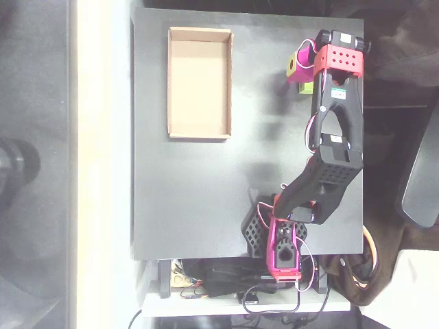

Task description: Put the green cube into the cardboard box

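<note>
The cardboard box [199, 82] is a shallow tan tray with nothing in it, lying at the back left of the black table [206, 192]. My magenta gripper [300, 67] hangs over the table's back right corner, about a box-width to the right of the box. A yellow-green patch shows on its left face. A small lime piece, the green cube [306, 88], peeks out just below the gripper's magenta body, on or near the table. The gripper's body hides the fingers, so whether they touch or hold the cube cannot be made out.
The arm's black and red links [334, 137] run down the table's right side to the base [281, 240] at the front edge. Cables [226, 281] lie in front of the base. A pale strip [103, 164] borders the table on the left.
</note>
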You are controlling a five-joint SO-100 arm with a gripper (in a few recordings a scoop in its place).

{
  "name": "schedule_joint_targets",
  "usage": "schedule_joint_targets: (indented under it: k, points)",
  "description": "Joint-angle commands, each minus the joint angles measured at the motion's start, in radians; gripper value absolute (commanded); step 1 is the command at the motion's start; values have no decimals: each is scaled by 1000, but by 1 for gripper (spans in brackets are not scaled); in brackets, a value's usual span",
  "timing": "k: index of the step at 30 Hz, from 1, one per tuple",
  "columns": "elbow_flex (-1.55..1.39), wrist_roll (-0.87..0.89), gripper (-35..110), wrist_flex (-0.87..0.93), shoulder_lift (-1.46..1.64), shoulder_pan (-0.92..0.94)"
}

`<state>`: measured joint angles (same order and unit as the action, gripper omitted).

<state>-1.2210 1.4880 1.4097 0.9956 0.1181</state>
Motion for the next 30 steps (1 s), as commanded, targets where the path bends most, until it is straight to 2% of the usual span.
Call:
schedule_joint_targets:
  k: [1,13,22,30]
  points:
    - [2,5,34,12,14,18]
    - [2,5,33,14,14,18]
    - [2,6,15,14,25,29]
    - [15,6,11,14,52,51]
